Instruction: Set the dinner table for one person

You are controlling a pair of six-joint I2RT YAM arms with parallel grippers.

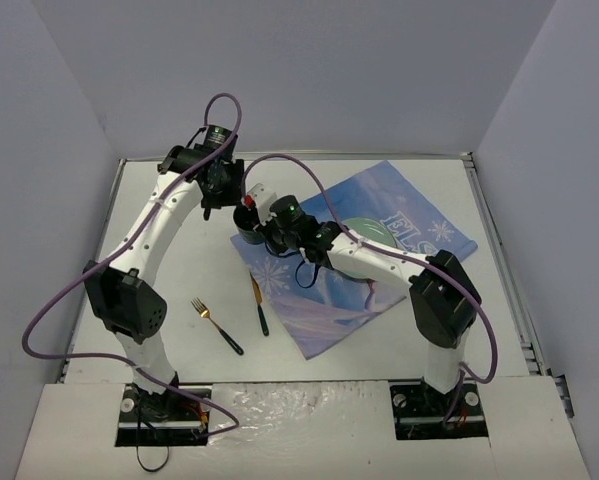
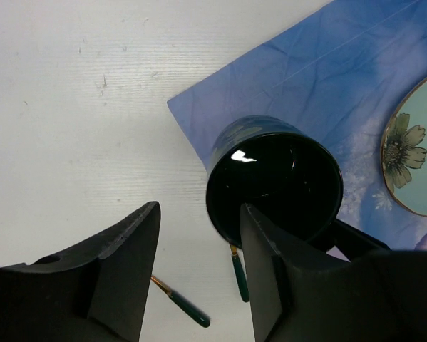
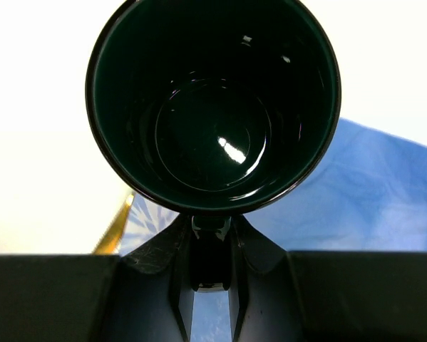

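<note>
A dark green glossy mug (image 1: 247, 222) is at the left corner of the blue printed cloth (image 1: 379, 200) on the white dinner table (image 1: 179, 260). My right gripper (image 1: 265, 234) is shut on the mug's handle (image 3: 211, 249), and the empty mug (image 3: 213, 107) fills its wrist view. I cannot tell if the mug rests on the cloth or hangs just above it. My left gripper (image 1: 215, 196) is open and empty above and just left of the mug (image 2: 277, 185); its right finger (image 2: 270, 263) overlaps the rim in its view.
A pale green plate with a gold rim (image 2: 416, 164) lies on the cloth (image 2: 327, 71), partly hidden under my right arm in the top view (image 1: 364, 228). A gold fork (image 1: 217, 326) and knife (image 1: 260, 305) with green handles lie on the table (image 2: 78, 107) near-left of the cloth.
</note>
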